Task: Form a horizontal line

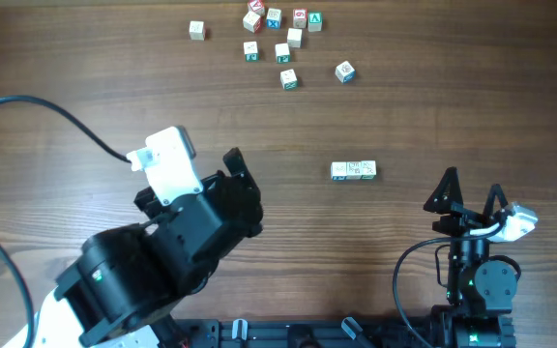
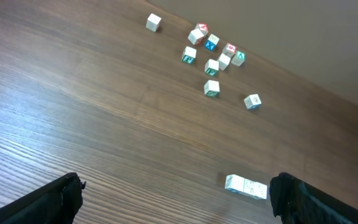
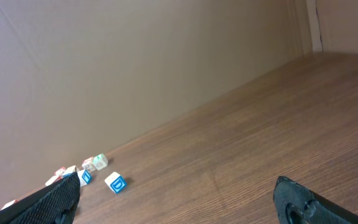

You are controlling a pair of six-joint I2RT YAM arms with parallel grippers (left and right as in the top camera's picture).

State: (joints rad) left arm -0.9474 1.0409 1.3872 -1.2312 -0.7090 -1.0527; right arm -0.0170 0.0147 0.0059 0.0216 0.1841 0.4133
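The horizontal line (image 1: 354, 171), a short row of three pale letter cubes touching side to side, lies on the wooden table right of centre. It also shows in the left wrist view (image 2: 247, 186), just left of my right-hand finger. My left gripper (image 1: 237, 184) is open and empty, left of the row; in its own view the jaws (image 2: 176, 198) stand wide apart. My right gripper (image 1: 470, 193) is open and empty, right of and below the row; its jaws (image 3: 176, 202) are apart. The row is hidden in the right wrist view.
Several loose letter cubes are scattered at the back: a cluster (image 1: 278, 29), a lone cube (image 1: 196, 30) to its left, one (image 1: 345, 72) to the right. They show in the left wrist view (image 2: 211, 53). A blue-faced cube (image 3: 115, 182) shows in the right wrist view.
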